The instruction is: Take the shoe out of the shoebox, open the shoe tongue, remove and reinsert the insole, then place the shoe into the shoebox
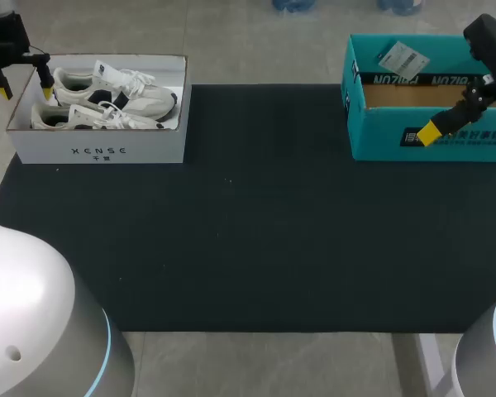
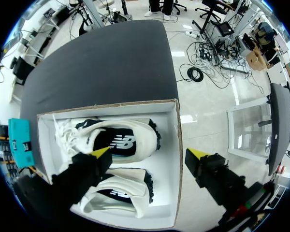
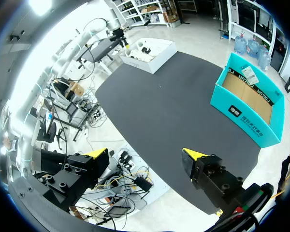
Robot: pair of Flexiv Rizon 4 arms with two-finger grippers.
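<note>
Left wrist view: 2 shoes (image 2: 128,141) under left pincer (image 2: 150,153)

**Print on boxes and shoe**

White shoebox (image 1: 99,153) had dark spaced lettering on its front wall, with a small mark below. Teal box (image 1: 372,132) carried dark print on the front wall and white lettering along the inner back wall. Barcode label (image 1: 403,58) sat on its back wall. Shoe (image 2: 122,142) showed a dark side logo.
</note>
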